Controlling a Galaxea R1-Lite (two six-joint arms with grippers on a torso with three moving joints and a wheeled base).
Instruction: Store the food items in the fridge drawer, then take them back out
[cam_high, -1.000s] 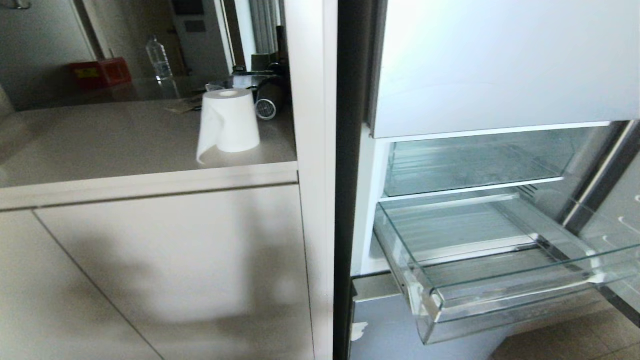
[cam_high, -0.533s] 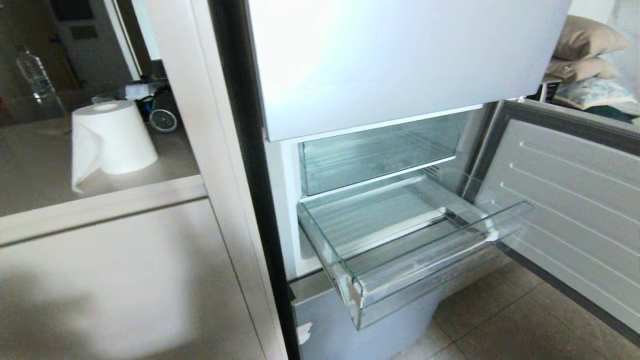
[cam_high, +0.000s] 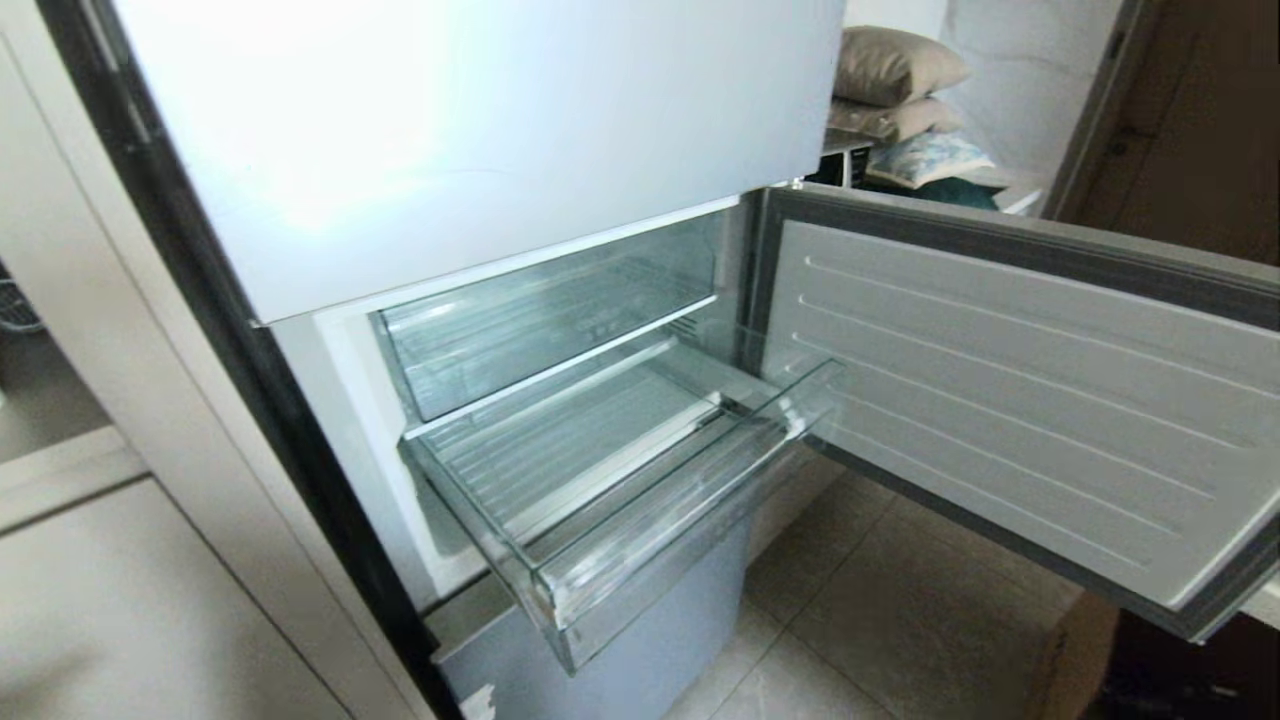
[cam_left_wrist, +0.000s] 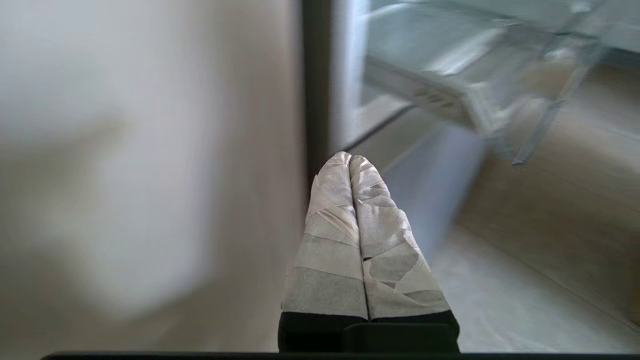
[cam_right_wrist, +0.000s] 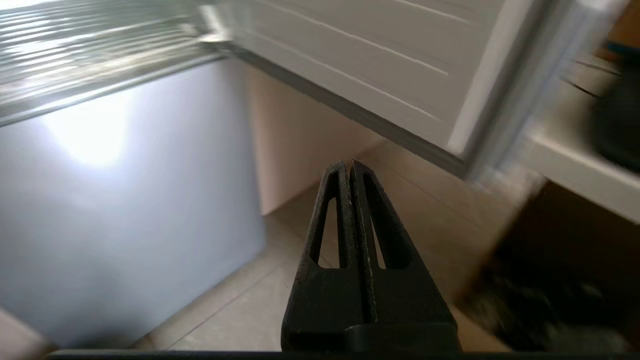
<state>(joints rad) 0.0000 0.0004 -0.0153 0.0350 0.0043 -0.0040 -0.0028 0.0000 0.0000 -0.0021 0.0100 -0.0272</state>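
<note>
The clear fridge drawer (cam_high: 600, 480) stands pulled out of the open fridge, its ribbed floor bare. It also shows blurred in the left wrist view as the fridge drawer (cam_left_wrist: 450, 95), and from below in the right wrist view (cam_right_wrist: 100, 55). No food items are in view. My left gripper (cam_left_wrist: 350, 159), fingers wrapped in white tape, is shut on nothing, low beside the cabinet side and the fridge's dark edge. My right gripper (cam_right_wrist: 348, 165) is shut and empty, hanging low over the floor under the open door. Neither arm shows in the head view.
The open fridge door (cam_high: 1000, 400) swings out to the right, over the tiled floor (cam_high: 880, 620). A closed upper door (cam_high: 450, 130) is above the drawer, with a second clear drawer (cam_high: 540, 320) behind. A beige cabinet (cam_high: 120, 600) stands at left; pillows (cam_high: 895, 70) lie beyond.
The whole view has swung to the right: the counter with the paper roll and bottle has left the picture, and the fridge, its open door and the pillows now fill it. Both grippers stay shut.
</note>
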